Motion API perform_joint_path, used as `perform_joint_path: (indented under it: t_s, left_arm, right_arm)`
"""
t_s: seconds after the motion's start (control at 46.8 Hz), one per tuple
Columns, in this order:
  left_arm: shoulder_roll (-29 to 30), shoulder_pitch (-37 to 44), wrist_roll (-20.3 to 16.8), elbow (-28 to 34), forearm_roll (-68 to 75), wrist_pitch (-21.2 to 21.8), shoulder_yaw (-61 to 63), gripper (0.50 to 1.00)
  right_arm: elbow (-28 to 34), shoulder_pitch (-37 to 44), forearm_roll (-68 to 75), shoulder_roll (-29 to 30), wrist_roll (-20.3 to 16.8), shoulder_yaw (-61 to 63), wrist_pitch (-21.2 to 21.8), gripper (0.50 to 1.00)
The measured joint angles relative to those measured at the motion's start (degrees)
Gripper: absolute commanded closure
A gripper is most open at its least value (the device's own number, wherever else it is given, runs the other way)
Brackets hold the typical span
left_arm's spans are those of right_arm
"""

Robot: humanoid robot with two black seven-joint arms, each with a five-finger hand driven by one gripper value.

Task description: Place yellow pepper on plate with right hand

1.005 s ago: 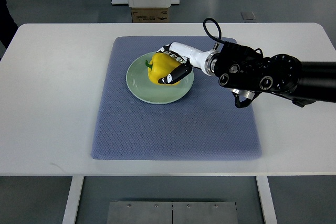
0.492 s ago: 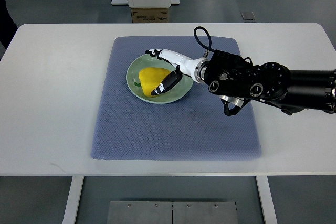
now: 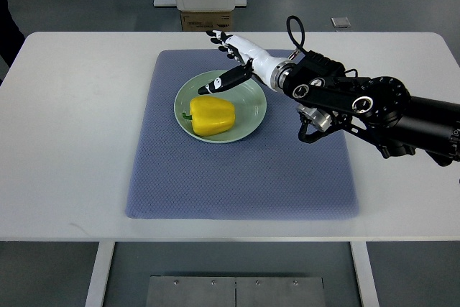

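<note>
1. The yellow pepper (image 3: 212,116) has been let go and now lies on its side on the green plate (image 3: 253,109).
2. The right hand (image 3: 231,64) has been lifted clear behind it, fingers spread, nothing held.
3. Placement looks done.

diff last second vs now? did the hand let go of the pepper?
Yes. The right hand let go of the pepper, opened, and pulled back toward the far edge of the plate. The pepper stayed on its side, stem pointing left, and lies free on the plate. Plate, mat and table unchanged.
</note>
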Motion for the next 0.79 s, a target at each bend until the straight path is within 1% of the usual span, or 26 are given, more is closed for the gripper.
perform_joint_path:
  t_s: [0.15, 0.235, 0.363, 0.449, 0.641, 0.791]
  left_arm:
    - [0.0, 0.0, 0.0, 0.0, 0.0, 0.0, 0.0, 0.500]
    - [0.0, 0.0, 0.0, 0.0, 0.0, 0.0, 0.0, 0.500]
    - [0.0, 0.0, 0.0, 0.0, 0.0, 0.0, 0.0, 0.500]
    - [0.0, 0.0, 0.0, 0.0, 0.0, 0.0, 0.0, 0.500]
    - [0.0, 0.0, 0.0, 0.0, 0.0, 0.0, 0.0, 0.500]
    - [0.0, 0.0, 0.0, 0.0, 0.0, 0.0, 0.0, 0.500]
  right_arm:
    - [-0.2, -4.5, 0.4, -2.8, 0.2, 9.1, 0.2, 0.500]
    - [-0.4, -7.3, 2.8, -3.8, 0.2, 15.3, 0.7, 0.500]
    - [-1.1, -10.5, 9.3, -6.1, 0.2, 20.0, 1.1, 0.500]
    - [-2.0, -12.2, 11.7, -6.7, 0.3, 22.9, 2.2, 0.500]
    - [-6.3, -17.5, 14.5, -6.8, 0.1, 33.1, 4.2, 0.500]
    - [-9.8, -20.9, 17.2, -6.6, -0.2, 39.5, 6.8, 0.500]
